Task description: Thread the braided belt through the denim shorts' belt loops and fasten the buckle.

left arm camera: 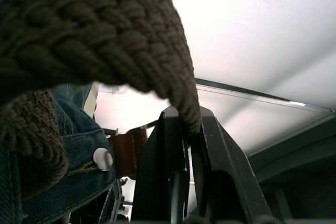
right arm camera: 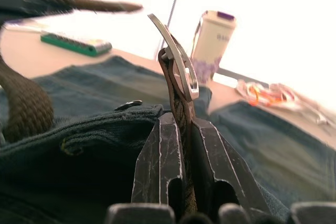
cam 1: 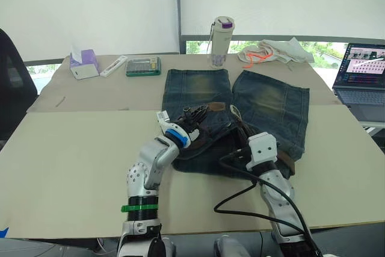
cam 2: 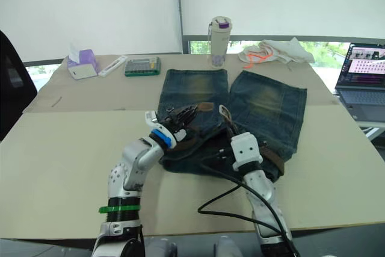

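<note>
Shorts: the shorts (cam 1: 240, 118) lie flat on the table (cam 1: 72, 161), past its middle toward the right, legs pointing at the far edge and waistband toward the near edge.
Belt: the belt (left arm camera: 79, 30) runs along the waistband; a stretch of it shows at the right hip (cam 1: 285, 162), so it looks at least partly threaded. How many loops it has passed I cannot tell.
Left gripper: the left gripper (cam 1: 194, 114) is at the waistband's left part, fingers (left arm camera: 157, 171) pinched on the braided strap, close to the shorts' metal button (left arm camera: 103, 159).
Right gripper: the right gripper (cam 2: 227, 121) is at the waistband's middle, fingers (right arm camera: 160, 166) clamped on the belt just below the buckle (right arm camera: 178, 61), which stands up clear of the denim.
Done: both belt ends are in hand near the front of the waist.
Left: the strap end is not through the buckle, so the fastening remains; probably bring the two ends together next.
Far edge: a bottle (cam 1: 221, 41), a tissue box (cam 1: 83, 64) and a laptop (cam 1: 364, 79) stand well apart from the work.
</note>
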`<act>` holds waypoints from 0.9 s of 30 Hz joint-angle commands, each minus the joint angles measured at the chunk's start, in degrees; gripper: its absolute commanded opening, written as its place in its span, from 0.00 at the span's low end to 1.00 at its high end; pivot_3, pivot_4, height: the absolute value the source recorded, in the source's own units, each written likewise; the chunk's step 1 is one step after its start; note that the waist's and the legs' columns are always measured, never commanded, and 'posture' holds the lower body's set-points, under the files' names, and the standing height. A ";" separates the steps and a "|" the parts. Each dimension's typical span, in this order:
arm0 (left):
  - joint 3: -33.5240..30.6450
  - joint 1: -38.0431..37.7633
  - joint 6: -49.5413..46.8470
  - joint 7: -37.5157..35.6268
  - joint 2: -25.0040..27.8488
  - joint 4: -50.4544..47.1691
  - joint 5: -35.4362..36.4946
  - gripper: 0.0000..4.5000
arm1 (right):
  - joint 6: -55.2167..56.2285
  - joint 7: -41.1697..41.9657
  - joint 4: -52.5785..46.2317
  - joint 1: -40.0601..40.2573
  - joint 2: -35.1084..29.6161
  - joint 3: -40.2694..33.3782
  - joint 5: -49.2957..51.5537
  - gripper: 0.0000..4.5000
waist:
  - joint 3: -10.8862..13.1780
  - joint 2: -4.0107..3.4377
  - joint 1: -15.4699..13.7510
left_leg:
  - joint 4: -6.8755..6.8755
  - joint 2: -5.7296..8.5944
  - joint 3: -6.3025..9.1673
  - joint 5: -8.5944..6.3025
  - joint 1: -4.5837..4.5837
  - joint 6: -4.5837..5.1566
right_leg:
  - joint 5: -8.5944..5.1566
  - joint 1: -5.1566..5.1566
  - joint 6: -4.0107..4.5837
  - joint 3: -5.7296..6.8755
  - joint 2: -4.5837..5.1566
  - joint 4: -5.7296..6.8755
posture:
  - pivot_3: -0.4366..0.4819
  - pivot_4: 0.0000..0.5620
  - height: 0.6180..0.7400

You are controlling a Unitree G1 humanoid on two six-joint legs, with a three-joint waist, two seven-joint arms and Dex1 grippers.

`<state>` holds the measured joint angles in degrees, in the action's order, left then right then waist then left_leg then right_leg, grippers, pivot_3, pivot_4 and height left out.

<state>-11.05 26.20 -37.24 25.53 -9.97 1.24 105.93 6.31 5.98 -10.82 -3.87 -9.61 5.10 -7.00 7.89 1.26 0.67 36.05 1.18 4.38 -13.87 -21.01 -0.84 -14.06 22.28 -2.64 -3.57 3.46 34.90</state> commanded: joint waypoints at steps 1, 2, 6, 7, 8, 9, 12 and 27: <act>1.19 0.59 0.39 -1.06 -4.03 0.48 1.19 0.00 | 3.83 -1.09 -1.57 -1.35 0.72 -0.31 -0.31 0.00 | 0.00 0.00 -0.01 | 0.00 0.00 0.00 0.00 0.00 0.00 | 0.00 0.00 0.00 0.00 0.00 0.00 | 0.48 0.27 1.00; 1.40 0.35 0.17 -1.44 -4.03 0.81 1.11 0.00 | 4.10 -1.29 -1.60 -1.46 0.88 -0.52 -0.27 0.00 | 0.00 0.00 -0.02 | 0.00 0.00 0.00 0.00 0.00 0.00 | 0.00 0.00 0.00 0.00 0.00 0.00 | 0.48 0.27 1.00; 1.85 0.42 -0.44 -3.04 -4.20 2.64 0.94 0.00 | 5.35 -1.24 -1.32 -2.06 0.70 -0.32 -1.01 0.00 | 0.00 0.00 -0.02 | 0.00 0.01 0.00 0.00 0.00 0.00 | 0.00 0.00 0.01 0.00 0.00 0.00 | 0.48 0.27 1.00; 1.87 0.65 -0.53 -3.45 -4.29 3.06 1.10 0.00 | 5.66 -1.24 -1.09 -2.17 0.65 -0.16 -1.26 0.00 | 0.00 0.00 -0.02 | 0.00 0.01 0.00 0.00 0.00 0.00 | 0.00 0.00 0.01 0.00 0.00 -0.01 | 0.48 0.27 1.00; 1.87 0.86 -0.54 -3.77 -4.44 3.42 1.28 0.00 | 5.78 -1.30 -0.95 -2.22 0.71 -0.07 -1.36 0.00 | 0.00 0.00 -0.02 | 0.00 0.01 0.00 0.00 0.00 0.00 | 0.00 0.00 0.01 0.00 0.00 0.00 | 0.48 0.27 1.00; 1.85 1.08 -0.58 -4.09 -4.52 3.80 1.39 0.00 | 5.80 -1.33 -0.77 -2.34 0.78 0.03 -1.49 0.00 | 0.00 0.00 -0.02 | 0.00 0.00 0.00 0.00 0.00 0.00 | 0.00 0.00 0.01 0.00 0.00 0.00 | 0.48 0.27 1.00; 1.78 1.18 -0.92 -5.00 -4.77 4.69 2.27 0.00 | 5.99 -1.40 -0.17 -2.69 1.00 0.29 -1.85 0.00 | 0.00 0.00 -0.01 | 0.00 0.00 0.00 0.00 0.01 0.00 | 0.00 0.00 0.01 0.00 0.00 0.00 | 0.48 0.27 1.00; 1.70 -0.62 -0.83 -6.75 -4.19 3.32 6.08 0.00 | 6.40 -0.41 1.25 -2.18 1.93 0.95 -1.26 0.00 | 0.00 0.00 -0.01 | 0.00 0.01 0.00 0.00 0.01 0.00 | 0.01 0.00 0.02 -0.01 0.00 0.00 | 0.48 0.27 1.00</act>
<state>-9.93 26.09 -37.71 19.24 -10.09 6.76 110.38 9.71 5.08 -7.93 -5.42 -7.80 5.69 -8.79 7.89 1.25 0.66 36.05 1.18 4.38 -13.86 -21.00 -0.83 -14.05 22.28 -2.62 -3.57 3.45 34.91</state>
